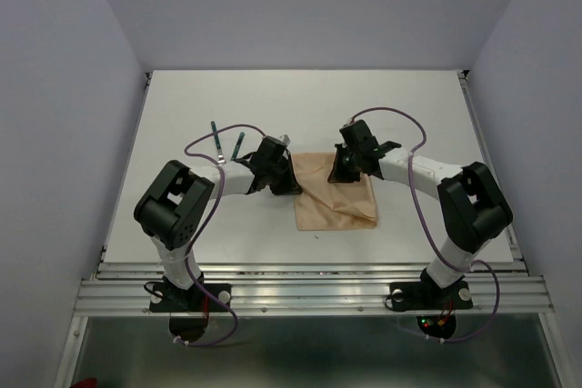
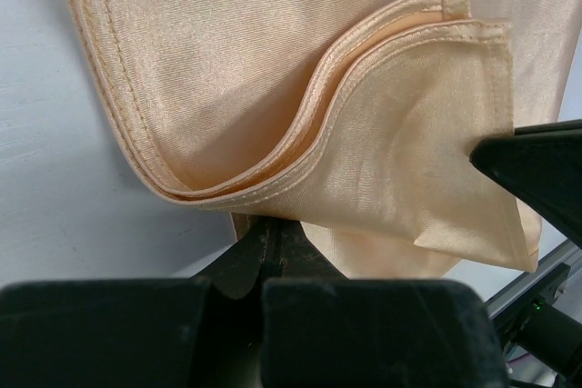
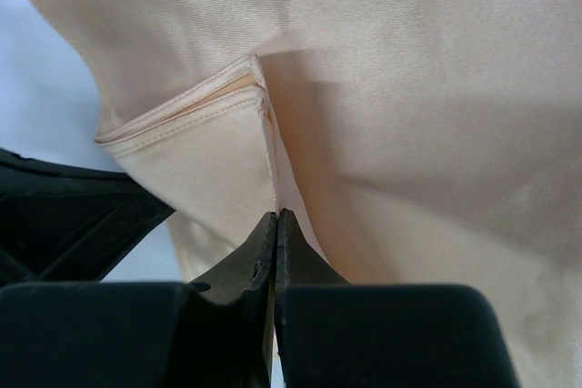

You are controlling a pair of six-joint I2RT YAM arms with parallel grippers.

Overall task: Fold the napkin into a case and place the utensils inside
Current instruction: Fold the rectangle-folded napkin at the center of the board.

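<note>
Seen from above: a white table (image 1: 182, 106) with a peach-tan napkin (image 1: 335, 202) lying near the middle, between the two arms. Folded into a rough rectangle of several layers, a little wrinkled, not yet shaped into a narrow case.

Left gripper (image 1: 291, 179) down at the napkin's left edge, about midway along it, jaws clamped tight on the cloth. In the left wrist view, stitched hems of the stacked layers curving down into the pinched black tips, with one top layer peeled back in a soft wave and a paler layer showing beneath.

Right gripper (image 1: 338, 173) down on the napkin's far part, just right of the left one, jaws likewise pressed together on a fold of cloth. In the right wrist view, a hemmed corner and a raised crease running straight into the closed tips.

Two utensils (image 1: 216, 138) with slim dark green handles lying side by side on the bare table, left of and beyond the left gripper, apart from the napkin, touched by neither gripper. Kind of each piece too small to make out.
</note>
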